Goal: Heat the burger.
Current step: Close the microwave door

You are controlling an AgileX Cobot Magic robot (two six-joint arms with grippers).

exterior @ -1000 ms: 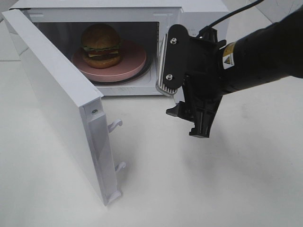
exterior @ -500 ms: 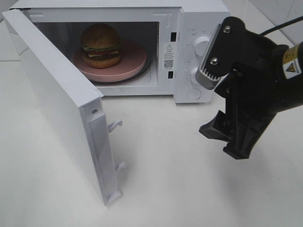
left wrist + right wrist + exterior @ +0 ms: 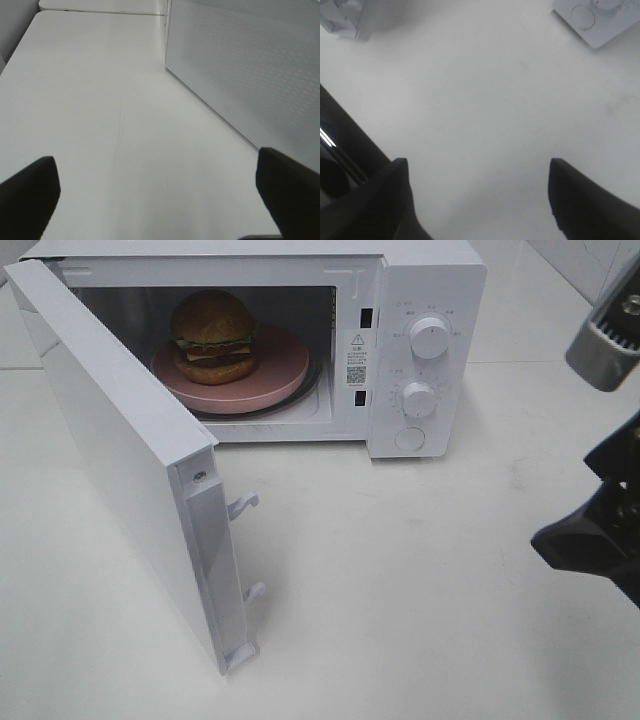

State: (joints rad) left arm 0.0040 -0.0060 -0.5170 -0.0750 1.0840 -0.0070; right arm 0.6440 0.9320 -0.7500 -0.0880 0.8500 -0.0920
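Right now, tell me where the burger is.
In the high view, the burger sits at the upper left, on the left part of the pink plate inside the microwave, whose door stands open.

The burger [image 3: 212,335] has a shiny golden-brown bun, green lettuce, yellow cheese and dark brown meat. The plate [image 3: 285,375] is pink. The microwave [image 3: 430,270] is white, with white knobs [image 3: 428,338] and a small white sticker [image 3: 356,358] with black marks. Inside, the microwave looks grey and shadowy. Its door [image 3: 110,450] is white too, and so are the door's two little hooks [image 3: 245,505]. Beside the left hand [image 3: 155,200], a white panel [image 3: 250,65] is covered in tiny grey dots. The desk [image 3: 400,590] under both hands is plain white. The left hand is black. The right hand [image 3: 480,200] is black too, with a silver striped block [image 3: 603,348] above it.
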